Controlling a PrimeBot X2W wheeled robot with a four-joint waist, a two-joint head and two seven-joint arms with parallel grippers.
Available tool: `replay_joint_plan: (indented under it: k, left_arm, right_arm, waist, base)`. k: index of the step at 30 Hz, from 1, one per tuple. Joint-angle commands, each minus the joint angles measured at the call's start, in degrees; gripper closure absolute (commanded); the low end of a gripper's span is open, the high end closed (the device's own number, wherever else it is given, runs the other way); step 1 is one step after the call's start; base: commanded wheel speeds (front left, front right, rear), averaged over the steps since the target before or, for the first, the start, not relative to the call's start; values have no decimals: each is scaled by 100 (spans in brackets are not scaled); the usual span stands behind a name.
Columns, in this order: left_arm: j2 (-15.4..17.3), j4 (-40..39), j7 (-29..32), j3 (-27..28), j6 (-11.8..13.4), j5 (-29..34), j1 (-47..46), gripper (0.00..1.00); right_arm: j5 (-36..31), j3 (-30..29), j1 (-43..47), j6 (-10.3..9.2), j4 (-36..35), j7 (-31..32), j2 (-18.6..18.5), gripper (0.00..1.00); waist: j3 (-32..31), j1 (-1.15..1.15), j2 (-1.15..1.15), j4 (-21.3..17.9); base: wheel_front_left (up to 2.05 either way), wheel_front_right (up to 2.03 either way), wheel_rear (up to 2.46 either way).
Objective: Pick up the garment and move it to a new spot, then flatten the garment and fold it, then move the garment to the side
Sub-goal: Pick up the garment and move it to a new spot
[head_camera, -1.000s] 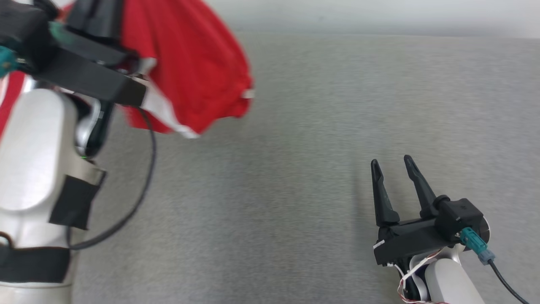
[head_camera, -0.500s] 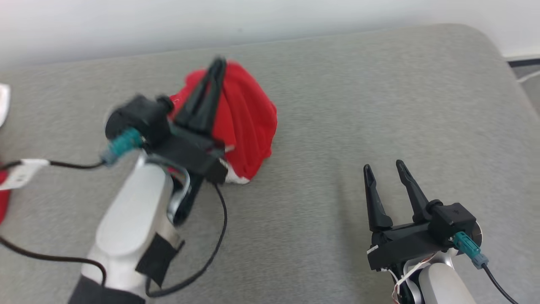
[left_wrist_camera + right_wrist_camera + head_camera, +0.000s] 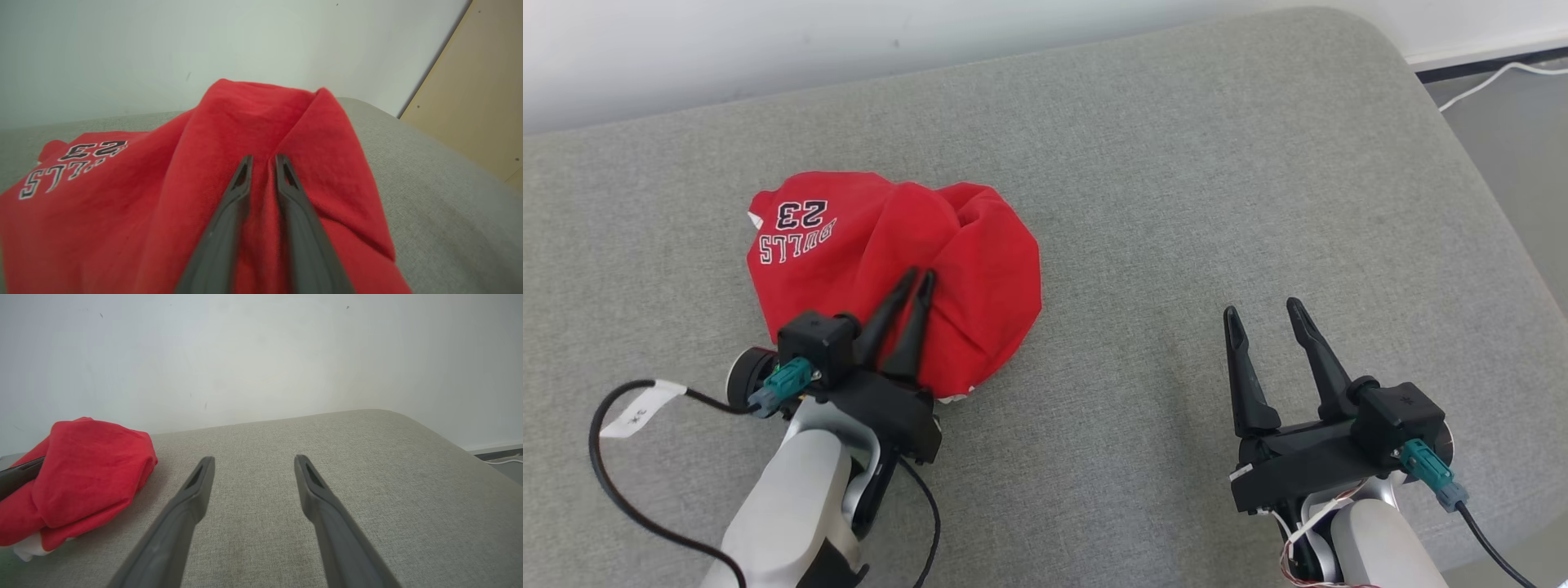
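Note:
The garment (image 3: 890, 245) is a red jersey with white-edged black "BULLS 23" lettering, lying bunched in a heap on the left half of the grey cushion (image 3: 1176, 163). My left gripper (image 3: 917, 279) rests on top of the heap near its front, shut on a raised fold of the red cloth. The left wrist view shows that fold (image 3: 265, 118) pinched between the nearly touching fingers of the left gripper (image 3: 263, 160). My right gripper (image 3: 1262, 309) stands open and holds nothing over bare cushion, well to the right of the garment (image 3: 90, 465). In its own wrist view the right gripper (image 3: 253, 459) shows the same wide gap.
The cushion's rounded far right corner drops to a floor with a white cable (image 3: 1494, 77). A pale wall runs behind the cushion. A wooden panel (image 3: 478, 102) stands at the right. My left arm's black cable with a white tag (image 3: 637, 408) trails over the cushion's left front.
The head camera has tilted and shifted. My left arm has brought the garment down from high near the camera onto the cushion, where it now lies in a heap. The right gripper stayed open.

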Motion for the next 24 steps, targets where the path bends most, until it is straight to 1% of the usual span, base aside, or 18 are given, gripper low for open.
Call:
replay_joint_plan:
  k: [1, 4, 12, 19, 24]
  left_arm:
    - [27, -11, -28, 63, 5, 29, 120, 0]
    - [94, -240, -29, 246, 30, 291, 353, 0]
    - [265, -1126, -25, 806, 158, 679, 987, 0]
    - [371, -1743, -25, 1356, 385, 988, 1753, 0]
    - [381, -1952, -24, 1635, 511, 1118, 2290, 0]
  right_arm:
    - [-8, -4, 4, -4, -11, -7, 12, 0]
    - [-27, -28, 30, -4, -15, -7, 17, 0]
    - [-52, -72, 135, -4, 6, -7, -5, 0]
    - [-71, -115, 281, -4, 47, -7, -58, 0]
    - [-73, -133, 414, -4, 104, -7, -47, 0]
  waist:
    - [-15, -1, 0, 21]
    - [-96, -1, 0, 146]
    - [-366, -1, 0, 533]
    - [-650, -1, 0, 872]
    - [-854, -1, 0, 991]
  base:
    - [0, 0, 0]
    - [0, 0, 0]
    - [0, 0, 0]
    - [0, 0, 0]
    - [0, 0, 0]
